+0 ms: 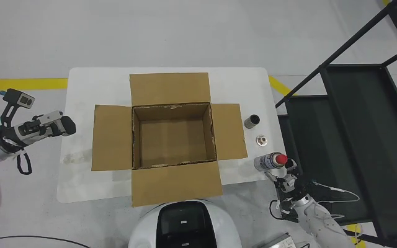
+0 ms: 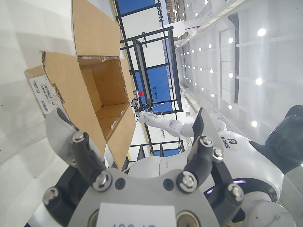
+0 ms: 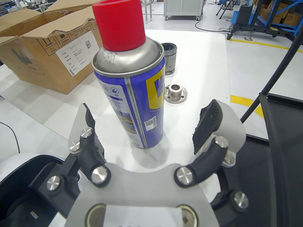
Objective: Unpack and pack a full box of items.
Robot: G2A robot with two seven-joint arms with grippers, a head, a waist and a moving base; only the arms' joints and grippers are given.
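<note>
An open cardboard box (image 1: 172, 135) stands in the middle of the white table (image 1: 242, 84), its four flaps spread out and its inside bare. A blue spray can with a red cap (image 1: 270, 162) stands upright near the table's front right corner. My right gripper (image 1: 286, 178) is just in front of the spray can (image 3: 132, 88). The right gripper (image 3: 149, 112) is open, one finger on each side of the can and neither touching it. My left gripper (image 1: 64, 126) hangs open beyond the table's left edge. The left gripper (image 2: 129, 114) points at the box (image 2: 101, 90) with nothing between its fingers.
A short metal cylinder (image 1: 252, 121) and a small metal flange (image 1: 262, 140) stand on the table behind the can, to the right of the box's right flap; both are also the cylinder (image 3: 169, 57) and flange (image 3: 176, 93) past the can. A black metal rack (image 1: 347, 124) stands right of the table.
</note>
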